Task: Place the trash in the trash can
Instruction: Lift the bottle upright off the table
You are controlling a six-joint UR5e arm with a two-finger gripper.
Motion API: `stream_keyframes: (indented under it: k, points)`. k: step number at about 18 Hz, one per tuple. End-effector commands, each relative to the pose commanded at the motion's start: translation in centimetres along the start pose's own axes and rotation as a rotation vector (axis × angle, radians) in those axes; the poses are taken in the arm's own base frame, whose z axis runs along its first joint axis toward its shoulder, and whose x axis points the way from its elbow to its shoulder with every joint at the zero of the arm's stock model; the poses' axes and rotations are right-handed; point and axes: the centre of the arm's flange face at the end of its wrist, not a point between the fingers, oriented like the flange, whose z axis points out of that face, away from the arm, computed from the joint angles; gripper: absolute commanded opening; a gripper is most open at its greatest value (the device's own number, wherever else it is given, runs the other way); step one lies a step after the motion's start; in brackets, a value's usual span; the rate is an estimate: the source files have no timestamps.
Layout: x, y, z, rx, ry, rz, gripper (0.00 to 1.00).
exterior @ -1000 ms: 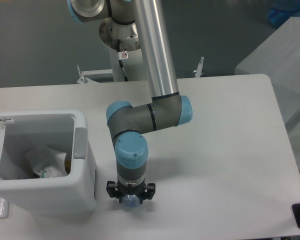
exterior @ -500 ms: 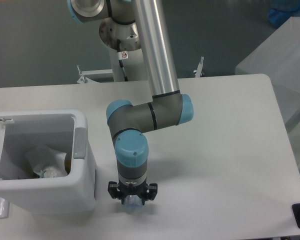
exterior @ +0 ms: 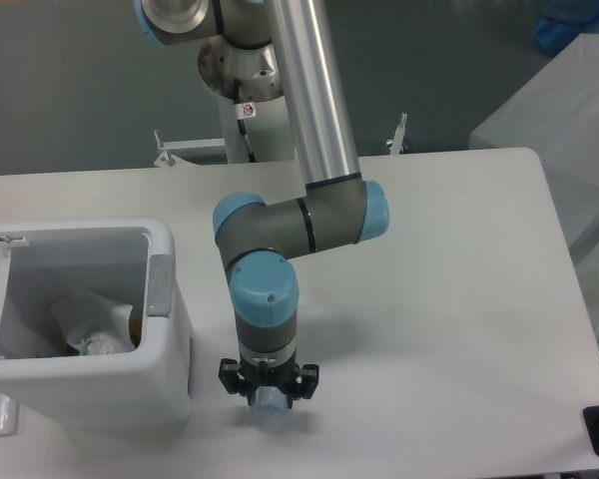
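1. Gripper (exterior: 268,397) points straight down at the table (exterior: 449,299); something clear shows beneath it, grip state cannot tell.
2. Trash can (exterior: 165,364) stands just beside it, left, lid open.
3. Crumpled wrapper (exterior: 90,324) lies inside.

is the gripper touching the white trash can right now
Apart. The fixed camera shows a strip of bare table between the gripper and the trash can wall.

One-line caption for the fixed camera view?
Claw lowered onto a small clear item beside the open white plastic bin already holding crumpled wrapper.
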Motion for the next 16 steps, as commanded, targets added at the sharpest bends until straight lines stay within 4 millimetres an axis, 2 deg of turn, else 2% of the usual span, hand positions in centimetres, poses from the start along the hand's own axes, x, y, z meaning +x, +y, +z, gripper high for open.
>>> stream_keyframes:
  k: [1, 3, 6, 8, 11, 13, 15, 16]
  points:
    - [-0.4, -1.2, -2.1, 0.041, -0.013, -0.002, 0.59]
    - [-3.2, -3.2, -5.9, 0.123, -0.041, -0.027, 0.59]
    - [-5.9, -5.5, -10.5, 0.221, -0.076, -0.045, 0.59]
    - [-7.3, -6.2, -13.1, 0.282, -0.067, -0.069, 0.59]
    - [-10.0, -6.4, -18.5, 0.420, -0.081, -0.149, 0.59]
    - [-10.4, -6.6, -21.0, 0.515, -0.084, -0.187, 0.59]
    - [-9.9, -6.9, -21.7, 0.536, -0.072, -0.237, 0.59]
    - [-9.2, -6.9, -23.2, 0.557, -0.066, -0.262, 0.59]
